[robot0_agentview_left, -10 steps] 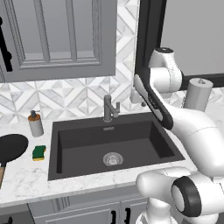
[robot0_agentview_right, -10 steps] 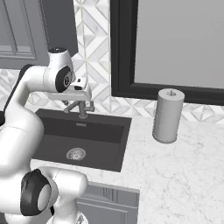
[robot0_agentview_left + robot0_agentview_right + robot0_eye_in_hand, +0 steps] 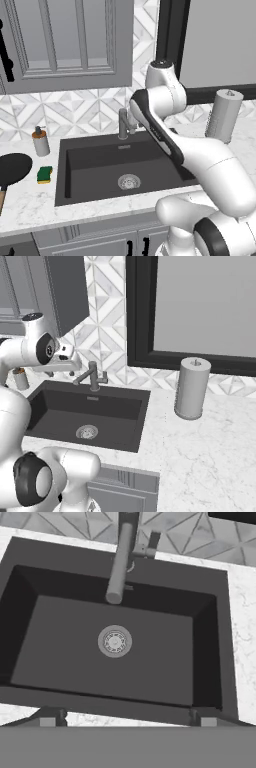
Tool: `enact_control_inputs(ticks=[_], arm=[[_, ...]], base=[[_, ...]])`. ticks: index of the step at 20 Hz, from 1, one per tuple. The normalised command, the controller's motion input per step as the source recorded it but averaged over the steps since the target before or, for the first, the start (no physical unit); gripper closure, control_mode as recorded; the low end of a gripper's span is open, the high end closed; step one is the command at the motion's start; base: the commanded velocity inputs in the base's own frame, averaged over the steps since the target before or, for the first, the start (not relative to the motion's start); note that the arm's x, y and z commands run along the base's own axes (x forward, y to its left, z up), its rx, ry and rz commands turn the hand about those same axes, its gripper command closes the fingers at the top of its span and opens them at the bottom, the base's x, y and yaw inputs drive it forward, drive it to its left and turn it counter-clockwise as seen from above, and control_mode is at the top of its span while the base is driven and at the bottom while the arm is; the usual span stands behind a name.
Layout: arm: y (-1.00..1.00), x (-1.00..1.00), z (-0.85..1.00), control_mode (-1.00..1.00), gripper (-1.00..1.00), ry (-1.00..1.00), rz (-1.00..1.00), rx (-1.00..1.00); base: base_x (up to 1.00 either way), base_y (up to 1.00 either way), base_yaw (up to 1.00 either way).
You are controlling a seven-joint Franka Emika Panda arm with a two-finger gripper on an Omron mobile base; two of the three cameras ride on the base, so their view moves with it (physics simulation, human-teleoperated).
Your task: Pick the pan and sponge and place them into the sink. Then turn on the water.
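The black pan lies on the counter at the far left, its wooden handle running off the frame's edge. The green and yellow sponge sits between the pan and the dark sink. My gripper hangs above the front middle of the sink, well in front of the faucet. In the hand view it looks straight down into the basin, jaws open wide with nothing between them. The drain and the faucet spout show below. No water runs.
A grey soap dispenser stands behind the sponge. A paper towel roll stands on the counter right of the sink. Upper cabinets hang over the left counter, and a dark window frame runs behind.
The arm has swung left, carrying the hand from over the faucet toward the sink's left side. Pan, sponge and camera have stayed put.
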Motion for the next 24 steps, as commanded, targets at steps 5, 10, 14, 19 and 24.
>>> enact_control_inputs(ticks=[5, 10, 14, 19, 24], arm=[[0.87, -0.43, -0.19, -1.00, -1.00, 0.00, 0.00, 0.00], [0.85, -0.35, -0.18, -1.00, -1.00, 0.01, 0.00, 0.03], [0.88, -0.24, -0.17, -1.00, -1.00, 0.07, 0.06, 0.05], [0.94, -0.04, -0.19, -1.00, -1.00, 0.08, 0.11, 0.09], [0.95, 0.00, -0.21, -1.00, -1.00, 0.03, 0.11, 0.08]], base=[[0.00, 0.00, 0.00], [0.00, 0.00, 0.00], [0.00, 0.00, 0.00], [0.00, 0.00, 0.00], [0.00, 0.00, 0.00]])
